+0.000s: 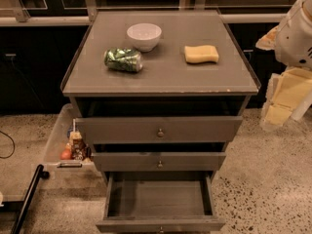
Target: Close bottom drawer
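The grey-brown cabinet (161,84) has three drawers. The bottom drawer (161,224) is pulled far out towards me, and its inside (158,196) is bare. Its small round knob (160,229) sits at the lower edge of the view. The top drawer (158,129) and the middle drawer (159,161) stand slightly out. My gripper (285,101), white arm with pale yellow fingers, hangs at the right edge, level with the cabinet top and well above and to the right of the bottom drawer. It touches nothing.
On the cabinet top lie a white bowl (144,35), a crushed green can (123,60) and a yellow sponge (201,53). A clear bin (58,130) with snack packs stands left of the cabinet. A black pole (27,199) leans at lower left. The floor is speckled.
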You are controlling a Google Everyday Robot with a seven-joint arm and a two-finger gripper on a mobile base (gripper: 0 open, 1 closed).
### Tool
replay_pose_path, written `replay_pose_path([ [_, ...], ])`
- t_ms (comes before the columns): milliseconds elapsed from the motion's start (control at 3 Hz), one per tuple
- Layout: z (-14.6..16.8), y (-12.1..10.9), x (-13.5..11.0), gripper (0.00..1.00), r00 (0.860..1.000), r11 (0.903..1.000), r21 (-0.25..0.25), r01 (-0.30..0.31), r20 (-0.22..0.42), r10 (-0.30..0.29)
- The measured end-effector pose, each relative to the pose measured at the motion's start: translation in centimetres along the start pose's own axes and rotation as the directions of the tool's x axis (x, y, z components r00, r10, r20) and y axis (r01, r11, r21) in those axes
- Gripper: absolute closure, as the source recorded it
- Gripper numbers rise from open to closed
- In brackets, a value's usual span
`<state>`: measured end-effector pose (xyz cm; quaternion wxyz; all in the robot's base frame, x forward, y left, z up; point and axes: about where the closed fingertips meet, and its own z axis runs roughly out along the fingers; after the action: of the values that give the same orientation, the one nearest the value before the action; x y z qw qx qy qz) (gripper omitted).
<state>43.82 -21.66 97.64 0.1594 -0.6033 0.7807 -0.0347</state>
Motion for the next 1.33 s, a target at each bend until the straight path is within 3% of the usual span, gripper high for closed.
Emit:
replay_pose_path([
  [333,0.0,0.0,0.0,0.00,1.000,1.0000,0.000,0.000,0.000,0.000],
  [667,2.8,1.2,1.1,0.00,0.999,0.9980,-0.057,-0.028,0.033,0.030],
  [1000,7.5,3.5,2.5,0.00,0.997,0.9919,-0.116,-0.051,0.054,0.058],
  [1333,12.5,5.8,3.6,0.00,0.996,0.9881,-0.149,-0.037,0.071,0.048],
])
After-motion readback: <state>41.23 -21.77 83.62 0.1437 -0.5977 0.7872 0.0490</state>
